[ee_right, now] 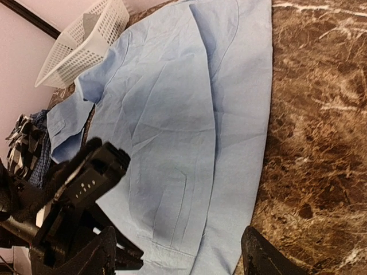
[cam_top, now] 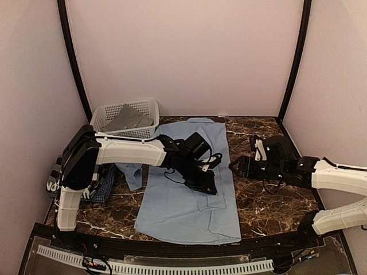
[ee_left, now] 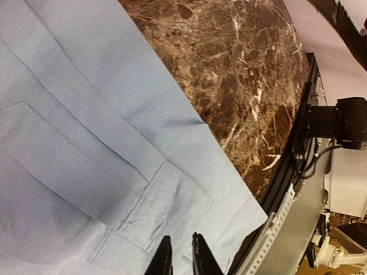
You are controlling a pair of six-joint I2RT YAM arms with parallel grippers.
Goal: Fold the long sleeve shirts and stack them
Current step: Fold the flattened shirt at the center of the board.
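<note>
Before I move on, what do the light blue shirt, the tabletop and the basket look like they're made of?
Light blue shirt: thin woven cloth, probably cotton or a blend, matte, with soft creases and stitched seams showing. Tabletop: dark brown marble look with white veining, slightly glossy; could be real stone or a printed laminate. Basket: white moulded plastic, judging by its regular open lattice walls.

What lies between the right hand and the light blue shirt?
Only air: top view shows the right hand's fingertips at the edge of the light blue shirt.

Narrowly parted jaws hover over light blue shirt (ee_left: 86,149) on marble table (ee_left: 241,69).
</note>
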